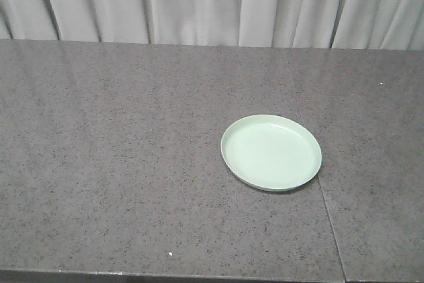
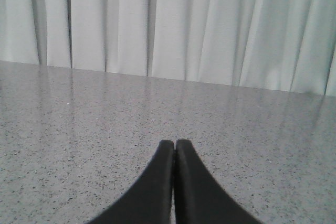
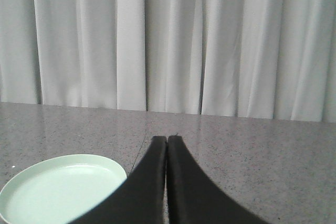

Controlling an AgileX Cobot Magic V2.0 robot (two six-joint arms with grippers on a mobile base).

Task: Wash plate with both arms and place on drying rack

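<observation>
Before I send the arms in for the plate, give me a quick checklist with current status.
1. Location of the plate: ok, flat on the countertop.
2. Access to the plate: ok, nothing on or touching it.
3. Opening of the right gripper: not ok, shut and empty; plate at its lower left.
4. Opening of the left gripper: not ok, shut and empty; plate outside its view.
5. Sight of the drying rack: cannot tell, in no view.
</observation>
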